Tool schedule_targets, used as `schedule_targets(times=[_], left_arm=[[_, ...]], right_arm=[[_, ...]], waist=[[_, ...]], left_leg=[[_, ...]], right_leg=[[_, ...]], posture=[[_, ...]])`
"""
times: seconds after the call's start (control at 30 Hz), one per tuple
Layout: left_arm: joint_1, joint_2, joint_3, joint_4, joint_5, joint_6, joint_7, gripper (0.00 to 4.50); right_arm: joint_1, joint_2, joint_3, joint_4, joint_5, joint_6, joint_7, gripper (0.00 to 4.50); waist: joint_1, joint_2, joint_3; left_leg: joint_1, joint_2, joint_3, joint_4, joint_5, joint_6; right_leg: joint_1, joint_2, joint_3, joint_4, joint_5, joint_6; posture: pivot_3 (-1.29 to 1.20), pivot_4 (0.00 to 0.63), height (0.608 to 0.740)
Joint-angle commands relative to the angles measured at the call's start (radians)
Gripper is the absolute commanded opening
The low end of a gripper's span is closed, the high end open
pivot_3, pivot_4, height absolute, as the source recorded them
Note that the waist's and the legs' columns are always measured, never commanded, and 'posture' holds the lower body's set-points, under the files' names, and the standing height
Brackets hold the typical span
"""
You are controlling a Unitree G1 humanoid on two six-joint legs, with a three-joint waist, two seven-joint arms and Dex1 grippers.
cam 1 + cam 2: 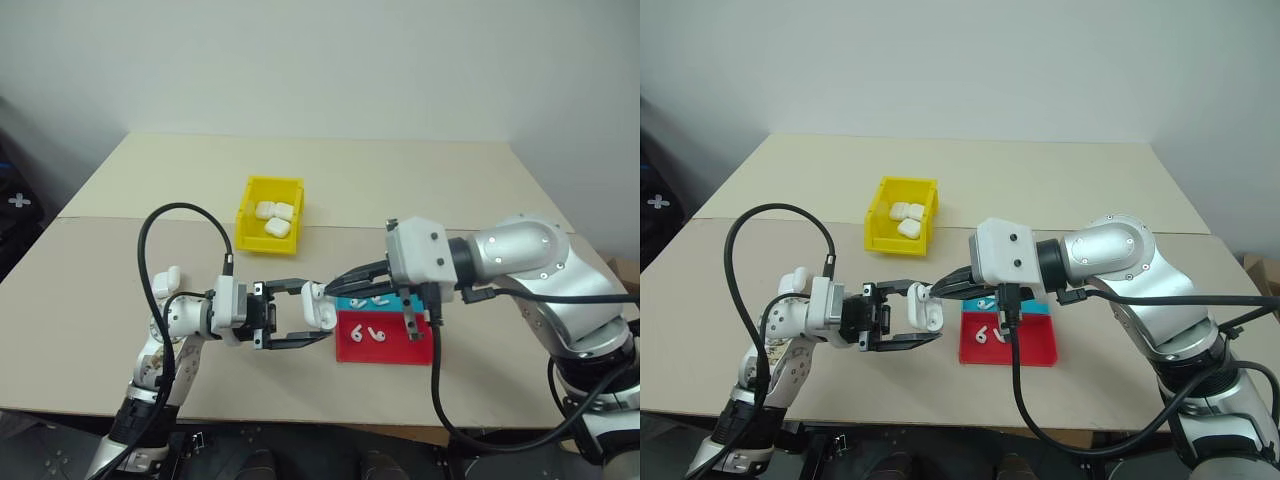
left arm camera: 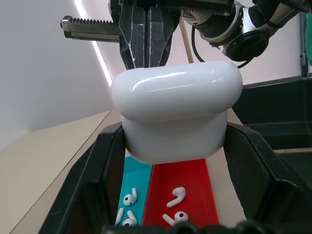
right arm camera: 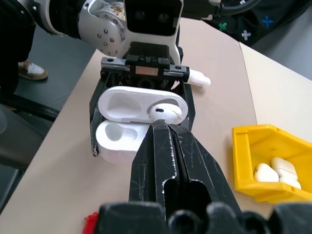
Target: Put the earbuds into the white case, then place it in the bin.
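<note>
White case [image 3: 141,127] clamped open in left gripper [image 1: 300,318]; earbud [image 3: 165,111] being seated by right gripper [image 3: 165,127], fingers pressed together; no release needed

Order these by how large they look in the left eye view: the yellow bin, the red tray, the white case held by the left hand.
1. The yellow bin and the red tray look about alike; the tray is partly covered, so I do not rank them.
2. The white case is clearly smallest.

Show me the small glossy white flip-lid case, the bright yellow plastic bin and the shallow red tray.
Small glossy white flip-lid case [image 3: 141,105]: right wrist view, inside of the open lid.
Bright yellow plastic bin [image 1: 252,233]: left eye view, front wall.
Shallow red tray [image 1: 1035,350]: right eye view, bare floor.
</note>
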Motion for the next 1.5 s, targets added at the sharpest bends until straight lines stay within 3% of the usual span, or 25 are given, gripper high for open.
schedule_targets(times=[0.03, 0.43, 0.93, 1.5], left_arm=[[-0.013, -0.002, 0.012, -0.019, -0.024, -0.026, -0.003, 2.77], [-0.010, 0.002, 0.005, -0.024, -0.025, -0.027, -0.022, 2.77], [-0.009, 0.004, 0.010, -0.020, -0.018, -0.032, -0.012, 2.77], [0.002, 0.000, 0.006, -0.039, -0.047, 0.007, -0.006, 2.77]], right_arm=[[-0.012, 0.009, -0.025, 0.001, -0.005, -0.013, -0.014, 0.06], [-0.046, 0.060, -0.005, 0.062, -0.022, -0.051, 0.013, 0.06], [0.011, 0.013, -0.036, 0.056, -0.009, -0.084, 0.099, 0.06], [-0.036, 0.040, -0.047, 0.091, -0.062, -0.028, -0.043, 0.06]], waist=[[0.000, 0.000, 0.000], [0.000, 0.000, 0.000], [-0.001, 0.000, 0.000], [0.000, 0.000, 0.000]], left_leg=[[0.000, 0.000, 0.000, 0.000, 0.000, 0.000], [0.000, 0.000, 0.000, 0.000, 0.000, 0.000], [0.000, 0.000, 0.000, 0.000, 0.000, 0.000], [0.000, 0.000, 0.000, 0.000, 0.000, 0.000]], right_leg=[[0.000, 0.000, 0.000, 0.000, 0.000, 0.000], [0.000, 0.000, 0.000, 0.000, 0.000, 0.000], [0.000, 0.000, 0.000, 0.000, 0.000, 0.000], [0.000, 0.000, 0.000, 0.000, 0.000, 0.000]], posture=[[0.00, 0.150, 0.740], [0.00, 0.150, 0.740], [0.00, 0.150, 0.740], [0.00, 0.150, 0.740]])
